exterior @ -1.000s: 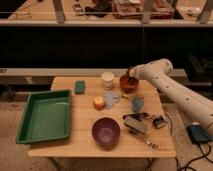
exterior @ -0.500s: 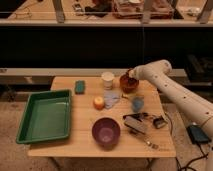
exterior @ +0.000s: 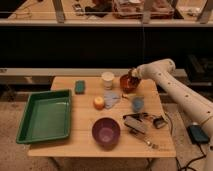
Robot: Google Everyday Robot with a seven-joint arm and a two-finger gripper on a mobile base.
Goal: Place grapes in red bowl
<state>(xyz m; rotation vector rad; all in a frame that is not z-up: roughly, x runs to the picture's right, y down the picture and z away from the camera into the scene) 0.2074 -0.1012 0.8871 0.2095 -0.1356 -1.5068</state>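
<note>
Grapes point(exterior: 133, 76): dark clump at gripper point(exterior: 134, 75), above red bowl point(exterior: 127, 83); axis unclear.
Gripper: your fingers held grapes.
Neighbours: white cup point(exterior: 107, 79) left, blue cup point(exterior: 137, 103) in front.

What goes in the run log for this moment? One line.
gripper: over red bowl | grapes: at the bowl | purple bowl: front, untouched | phase: placing

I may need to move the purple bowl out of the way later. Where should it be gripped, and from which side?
Grip the purple bowl by its rim, coming from above: it sits upright, mouth open. The gripper is far off, over the red bowl.
</note>
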